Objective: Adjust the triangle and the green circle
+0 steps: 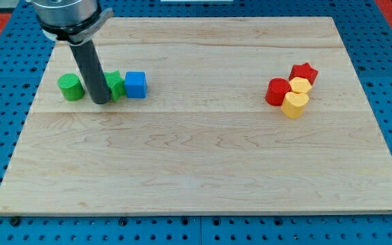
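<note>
— Green on the view's left, is that the circle?

— Yes. The green circle (70, 87) stands near the left edge of the wooden tabletop (196, 170), upright, towards the view's top.

— And where is my tip?

— My tip (101, 101) is down on the wood just to the right of the green circle, with a narrow gap between them. The dark rod (90, 68) rises from it up to the grey arm mount (67, 15) at the view's top.

— What lies beyond the rod?

— A second green block (116, 85) sits directly behind and to the right of the rod, partly covered by it, so I cannot make out its shape, nor whether my tip touches it. A blue cube (135, 84) stands just beside that block on its right, close enough that they seem to touch.

— Is any hand apart or together?

— The rod has no hand, so there is nothing to read as apart or together.

— And the view's right?

— Four blocks are clustered there, well apart from the others: a red star (304, 71) at the top, a red cylinder (275, 91) on the left, a yellow block (301, 85) in the middle and a yellow heart (294, 104) at the bottom, all pressed together.
</note>
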